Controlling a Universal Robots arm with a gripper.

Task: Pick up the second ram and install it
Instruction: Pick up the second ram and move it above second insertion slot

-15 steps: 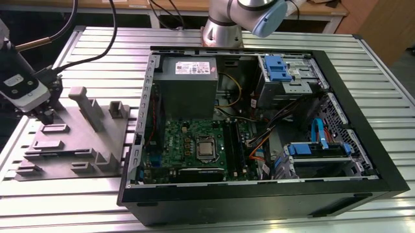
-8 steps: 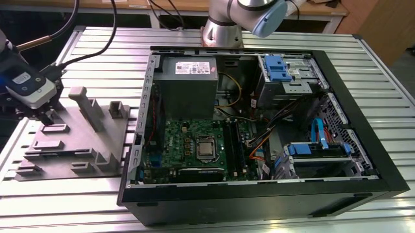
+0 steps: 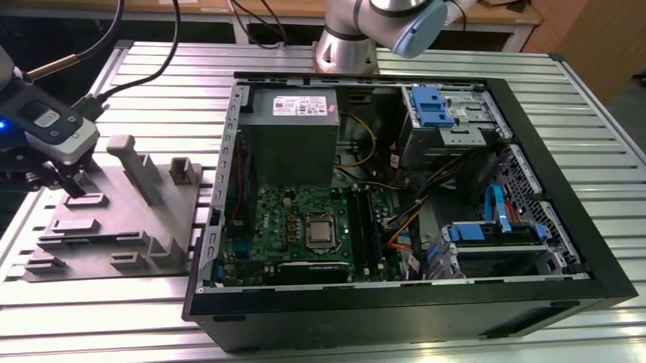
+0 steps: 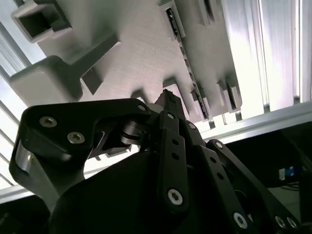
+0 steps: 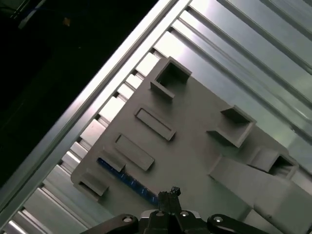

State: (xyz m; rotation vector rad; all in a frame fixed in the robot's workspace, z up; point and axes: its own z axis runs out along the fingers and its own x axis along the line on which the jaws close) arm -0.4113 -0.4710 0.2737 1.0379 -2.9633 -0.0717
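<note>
At the exterior view's left the claw (image 3: 72,185), tips pressed together and empty, hovered over a grey holder (image 3: 121,227) on the bench (image 3: 595,98), the memory stick (image 5: 123,176) lying in its slot near the tips, an open computer case (image 3: 404,306) toward that view's right.

Silver arm (image 3: 343,47) with pale blue joint cap (image 3: 417,32); black gripper (image 4: 168,99) whose links carry seemingly hex-socket screws (image 4: 175,196)

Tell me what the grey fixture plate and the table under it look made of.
Fixture plate: matte grey, finely ribbed surface, probably printed plastic. Table: bright, grooved slats with a metallic sheen, likely aluminium.
</note>
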